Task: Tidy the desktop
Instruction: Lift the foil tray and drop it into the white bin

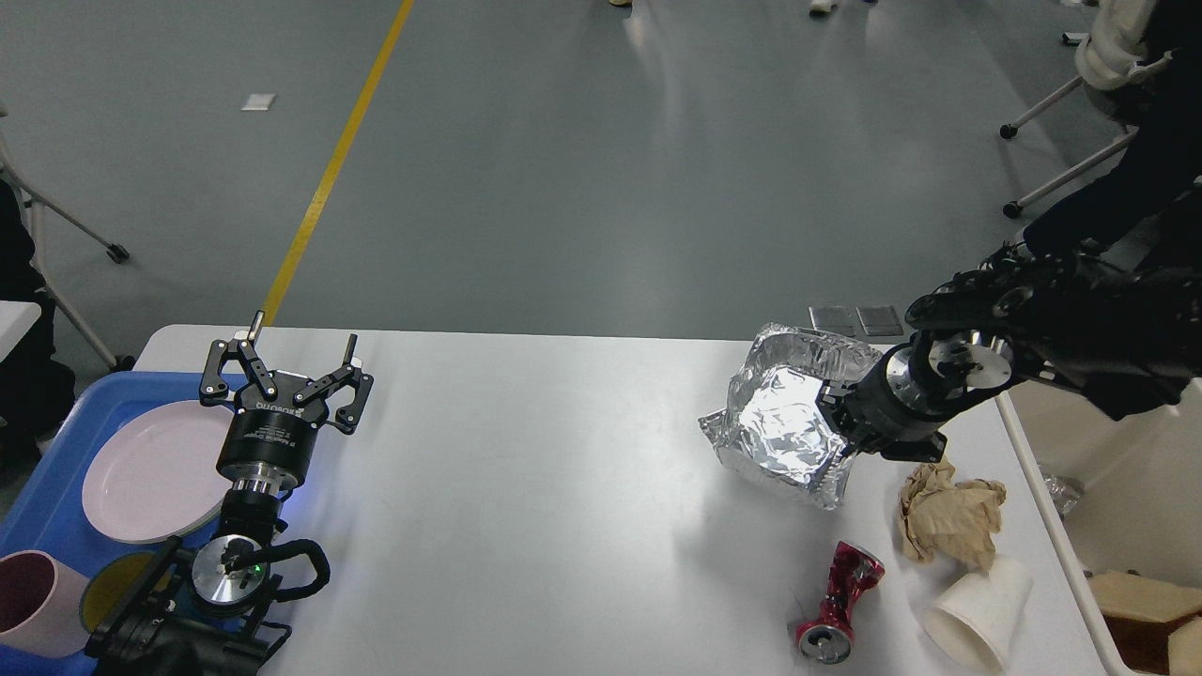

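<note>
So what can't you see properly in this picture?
- Right gripper: its fingertips, hidden behind the foil bag in the head view.
- Beige bin: cut off by the right edge, and the right arm covers its far end.
- Pink cup: cut off at the left edge.

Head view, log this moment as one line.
right gripper: holding foil bag raised | left gripper: open, idle | on desktop: can, cup

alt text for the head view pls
The right tool holds a crumpled silver foil bag above the white rectangular desktop; a crushed red can, brown paper wad and white paper cup lie near. The left tool is open.
</note>
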